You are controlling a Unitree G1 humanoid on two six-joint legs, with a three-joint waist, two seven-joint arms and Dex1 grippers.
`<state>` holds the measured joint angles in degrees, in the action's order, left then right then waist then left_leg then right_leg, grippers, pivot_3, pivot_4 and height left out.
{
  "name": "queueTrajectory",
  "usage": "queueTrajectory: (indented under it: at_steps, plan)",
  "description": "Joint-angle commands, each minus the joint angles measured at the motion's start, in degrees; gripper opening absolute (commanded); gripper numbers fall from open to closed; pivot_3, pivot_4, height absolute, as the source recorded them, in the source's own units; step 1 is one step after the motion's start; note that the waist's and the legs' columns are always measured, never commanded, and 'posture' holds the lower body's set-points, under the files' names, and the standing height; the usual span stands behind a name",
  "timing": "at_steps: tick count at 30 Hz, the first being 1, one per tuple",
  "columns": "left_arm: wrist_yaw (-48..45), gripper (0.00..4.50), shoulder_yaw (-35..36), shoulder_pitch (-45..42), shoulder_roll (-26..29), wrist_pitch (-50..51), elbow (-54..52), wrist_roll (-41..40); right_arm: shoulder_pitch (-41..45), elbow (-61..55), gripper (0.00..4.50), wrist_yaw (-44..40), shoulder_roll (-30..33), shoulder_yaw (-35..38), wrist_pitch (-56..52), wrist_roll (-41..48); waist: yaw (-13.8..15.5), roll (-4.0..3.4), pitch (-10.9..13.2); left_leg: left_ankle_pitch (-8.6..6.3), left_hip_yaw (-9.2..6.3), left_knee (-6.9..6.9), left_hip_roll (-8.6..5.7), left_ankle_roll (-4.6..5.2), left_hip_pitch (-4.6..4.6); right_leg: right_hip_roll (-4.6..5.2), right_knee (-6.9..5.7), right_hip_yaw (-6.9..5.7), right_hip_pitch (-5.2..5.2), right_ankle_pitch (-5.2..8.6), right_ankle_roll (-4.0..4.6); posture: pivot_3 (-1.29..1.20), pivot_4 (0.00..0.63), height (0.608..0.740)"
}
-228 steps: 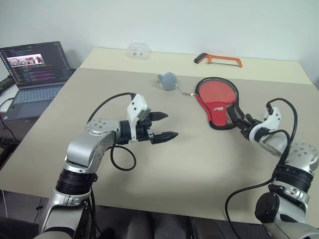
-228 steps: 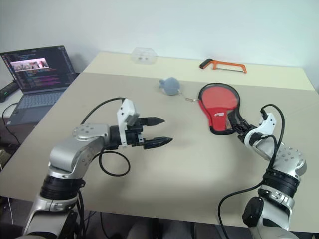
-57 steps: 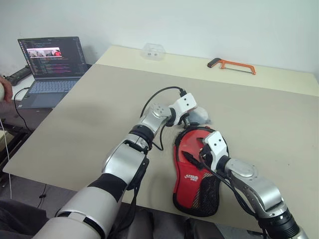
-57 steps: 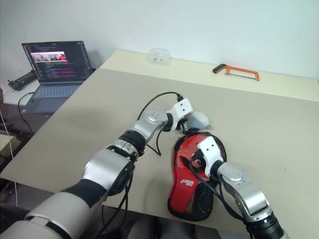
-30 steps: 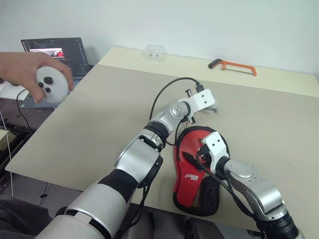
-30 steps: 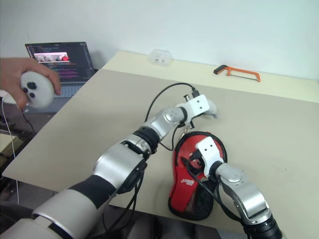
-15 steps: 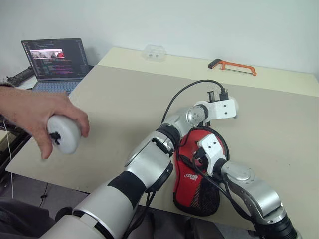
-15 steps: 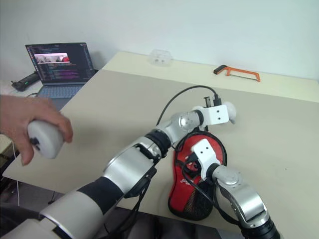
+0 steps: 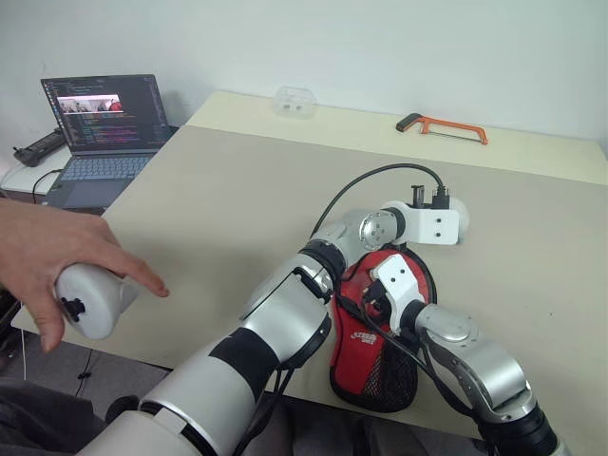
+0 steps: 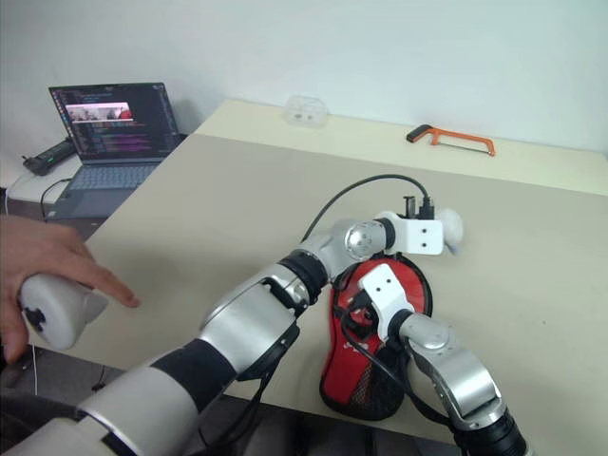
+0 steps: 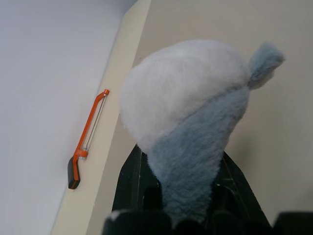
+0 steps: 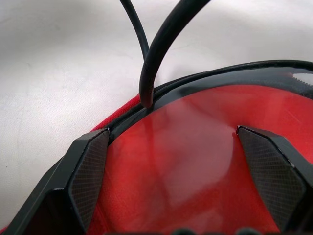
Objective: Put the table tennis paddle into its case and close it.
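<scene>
Beige desk [image 9: 209,190] in the head views carries the case [image 9: 375,356] at 5 o'clock. Left wrist view: left claw [image 11: 183,193] clamps a grey plush toy [image 11: 188,112]. Right wrist view: right claw [image 12: 188,171] spread wide over the paddle [image 12: 195,161]

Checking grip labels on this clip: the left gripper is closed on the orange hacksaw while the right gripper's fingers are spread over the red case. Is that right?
Not quite. The left gripper is closed on a grey plush toy, as the left wrist view shows; the orange hacksaw lies untouched at the table's far edge. The right gripper is indeed spread over the red case.
</scene>
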<state>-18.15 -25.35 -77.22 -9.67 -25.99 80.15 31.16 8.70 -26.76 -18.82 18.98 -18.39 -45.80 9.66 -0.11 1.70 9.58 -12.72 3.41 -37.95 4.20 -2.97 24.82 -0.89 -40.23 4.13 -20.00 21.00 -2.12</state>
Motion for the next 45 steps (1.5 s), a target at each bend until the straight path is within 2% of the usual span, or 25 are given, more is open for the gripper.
queueTrajectory:
  at_steps: [1, 3, 4, 5, 13, 14, 17, 25, 30, 37, 45]
  plan:
    - [-4.00, 0.50, 1.52, 2.16, -6.75, 1.97, -1.65, -2.30, -1.54, 4.43, 4.50, -0.93, 0.20, -1.83, -1.68, -0.56, -0.03, -0.10, -0.13, 0.00, 0.00, 0.00, 0.00, 0.00, 0.00, 0.00, 0.00, 0.00, 0.00, 0.00, 0.00, 0.00, 0.150, 0.740]
    - [-4.99, 0.50, 1.35, 2.80, -6.31, 1.77, -1.87, -2.39, -1.33, 4.96, 4.50, -1.19, 0.28, -1.80, -1.24, -0.68, -0.04, -0.21, -0.22, 0.00, 0.01, 0.00, -0.01, 0.00, -0.01, 0.00, 0.00, 0.01, 0.00, 0.00, 0.00, 0.00, 0.150, 0.740]
    - [-5.71, 1.20, 1.45, 3.14, -6.05, 1.85, -1.95, -2.61, -1.05, 5.32, 4.50, -1.37, 0.29, -1.91, -1.01, -0.77, -0.05, -0.23, -0.23, 0.00, 0.00, 0.00, -0.01, 0.00, -0.02, 0.00, 0.00, 0.01, 0.00, 0.00, 0.00, 0.00, 0.150, 0.740]
    - [-6.01, 1.41, 1.48, 3.38, -5.86, 1.92, -2.01, -2.72, -0.79, 5.72, 4.50, -1.61, 0.35, -1.95, -0.73, -0.84, -0.07, -0.23, -0.25, 0.00, 0.00, 0.00, -0.01, 0.00, -0.02, -0.01, -0.01, 0.01, 0.00, 0.00, 0.00, 0.00, 0.150, 0.740]
    - [-7.17, 4.24, 1.69, 4.18, -3.56, 1.06, -2.58, -3.04, 0.64, 8.07, 4.50, -3.51, 0.87, -2.10, 1.10, -1.71, -0.22, -0.34, -0.50, 0.00, -0.02, 0.00, -0.04, 0.02, -0.08, -0.01, -0.13, 0.04, 0.01, 0.00, 0.00, 0.00, 0.150, 0.740]
    - [-7.22, 4.47, 1.95, 4.09, -3.19, 0.95, -2.70, -3.29, 0.76, 8.31, 4.50, -3.77, 0.97, -2.13, 1.30, -1.81, -0.25, -0.35, -0.51, 0.00, -0.02, 0.00, -0.04, 0.02, -0.08, -0.01, -0.14, 0.04, 0.01, 0.00, 0.00, 0.00, 0.150, 0.740]
    - [-8.14, 4.47, 3.07, 3.75, -2.43, 0.37, -3.17, -4.55, 1.12, 9.11, 4.50, -4.74, 1.29, -1.74, 1.88, -2.11, -0.25, -0.35, -0.54, 0.00, -0.02, 0.00, -0.05, 0.02, -0.10, -0.01, -0.19, 0.04, 0.00, 0.00, 0.00, 0.00, 0.150, 0.740]
    - [-30.28, 4.47, 10.65, 1.72, 2.64, -2.41, -8.25, -15.56, 2.18, 11.57, 4.50, -8.51, 3.97, -1.43, 4.03, -2.79, -0.26, -0.43, -0.59, 0.02, -0.03, 0.00, -0.06, 0.02, -0.11, -0.01, -0.21, 0.03, 0.02, 0.01, 0.00, 0.00, 0.150, 0.740]
    - [-42.32, 4.47, 15.16, 2.07, 6.86, 1.21, -15.31, -23.43, 1.81, 11.85, 4.50, -11.78, 7.01, -0.64, 4.96, -2.42, -0.28, -0.50, -0.62, 0.02, -0.03, 0.00, -0.07, 0.02, -0.11, -0.01, -0.20, 0.02, 0.03, 0.01, 0.00, 0.00, 0.150, 0.740]
    - [-52.83, 4.47, 18.53, 7.23, 15.94, 12.58, -31.84, -32.39, 0.96, 8.64, 4.50, -17.18, 11.56, 1.84, 5.48, -0.18, -0.18, -0.52, -0.64, 0.02, -0.10, -0.02, -0.07, 0.04, -0.12, 0.01, -0.07, -0.03, 0.19, 0.01, 0.00, 0.00, 0.150, 0.740]
    - [-63.26, 4.47, 19.98, 20.38, 30.58, 35.86, -56.89, -43.64, 1.46, 1.54, 4.50, -23.89, 19.93, 10.25, 2.51, 6.71, -0.44, -0.54, -0.63, 0.02, -0.17, 0.00, 0.08, 0.04, -0.13, -0.02, 0.04, -0.04, 0.25, 0.01, 0.00, 0.00, 0.150, 0.740]
